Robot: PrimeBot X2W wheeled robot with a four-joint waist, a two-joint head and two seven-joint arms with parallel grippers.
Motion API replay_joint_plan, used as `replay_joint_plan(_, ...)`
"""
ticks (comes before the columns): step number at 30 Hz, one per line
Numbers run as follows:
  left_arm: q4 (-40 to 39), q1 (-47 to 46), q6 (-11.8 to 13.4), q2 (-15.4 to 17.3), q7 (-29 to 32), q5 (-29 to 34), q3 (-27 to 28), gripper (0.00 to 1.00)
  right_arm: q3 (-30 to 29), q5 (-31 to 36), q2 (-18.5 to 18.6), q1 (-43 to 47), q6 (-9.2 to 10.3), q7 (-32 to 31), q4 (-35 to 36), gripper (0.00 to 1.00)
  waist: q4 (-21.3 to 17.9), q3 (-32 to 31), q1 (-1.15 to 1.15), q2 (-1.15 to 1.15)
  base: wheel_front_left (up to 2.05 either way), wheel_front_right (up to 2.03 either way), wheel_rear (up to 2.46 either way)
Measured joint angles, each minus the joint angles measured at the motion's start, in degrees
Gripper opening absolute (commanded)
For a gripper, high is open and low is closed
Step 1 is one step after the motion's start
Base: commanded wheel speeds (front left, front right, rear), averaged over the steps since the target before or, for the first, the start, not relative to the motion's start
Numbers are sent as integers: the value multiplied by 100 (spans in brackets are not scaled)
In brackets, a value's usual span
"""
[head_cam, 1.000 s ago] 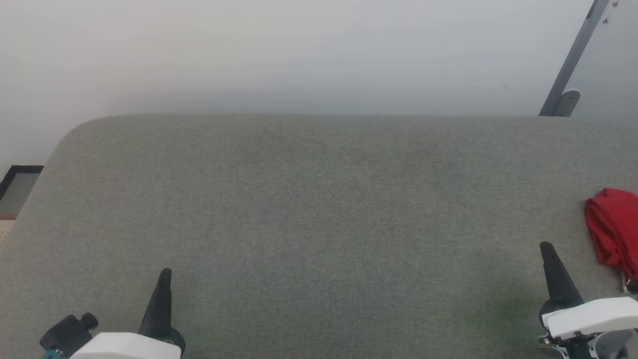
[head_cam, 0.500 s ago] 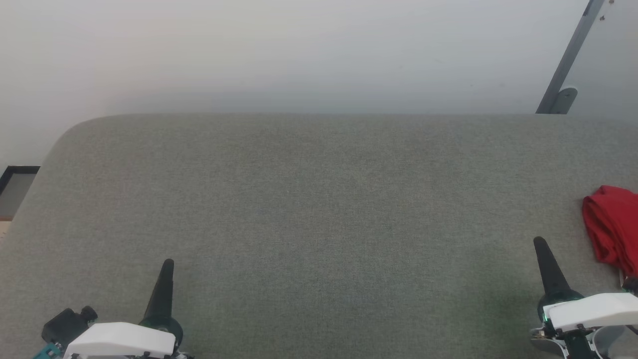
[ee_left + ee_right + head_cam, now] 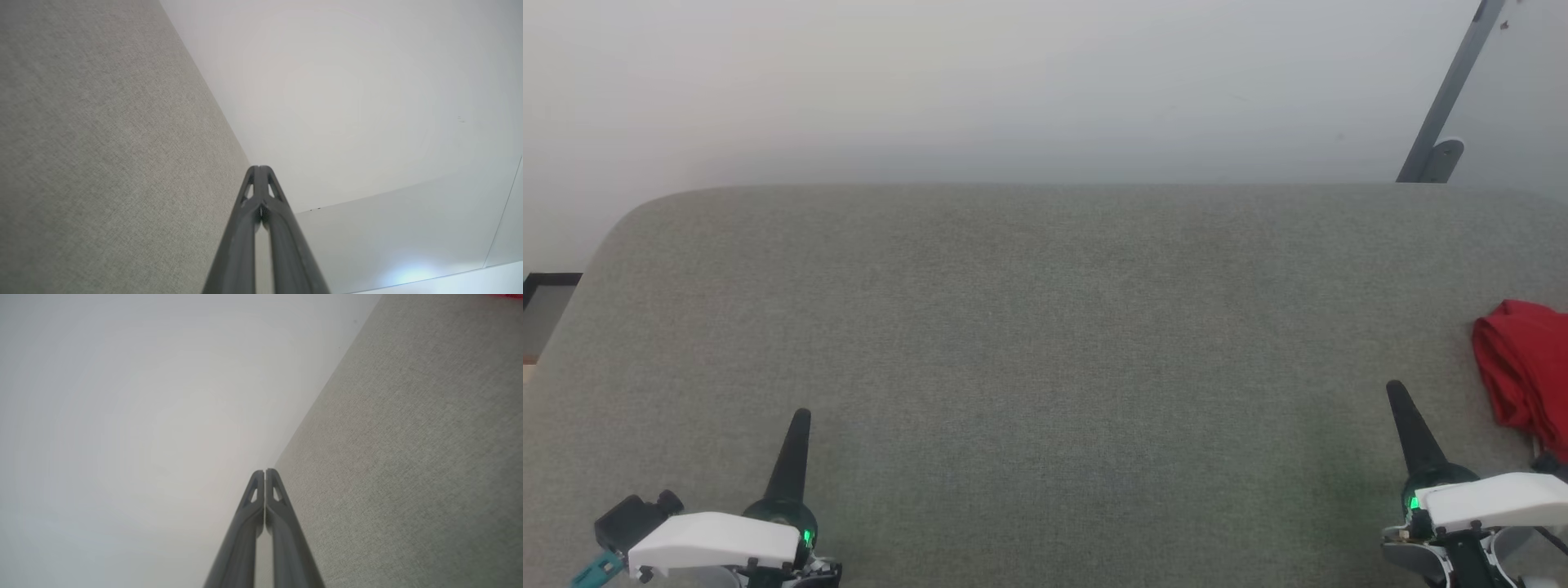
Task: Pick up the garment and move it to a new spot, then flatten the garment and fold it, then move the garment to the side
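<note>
were counted: one garment (image 3: 1521, 367), two grippers, left gripper (image 3: 801, 416) and right gripper (image 3: 1396, 387), one grey cloth surface (image 3: 1045, 327), one grey strut (image 3: 1450, 90).

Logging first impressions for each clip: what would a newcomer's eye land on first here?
The red garment stands out, bunched at the right edge of the head view on the broad grey fabric surface. Next come the two dark pincers, both shut: the left pincer at lower left and the right pincer at lower right, near the garment but not touching it.
</note>
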State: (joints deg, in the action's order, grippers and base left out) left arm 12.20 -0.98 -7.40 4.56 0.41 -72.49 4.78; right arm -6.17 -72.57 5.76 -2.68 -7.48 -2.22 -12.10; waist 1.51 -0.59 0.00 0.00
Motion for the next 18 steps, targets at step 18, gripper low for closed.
replay_joint_plan(18,76,-183,0,-59,234,-842,52,0,-14,-801,-116,-126,0,-183,-85,0,-55,28,0,0,0,0,0)
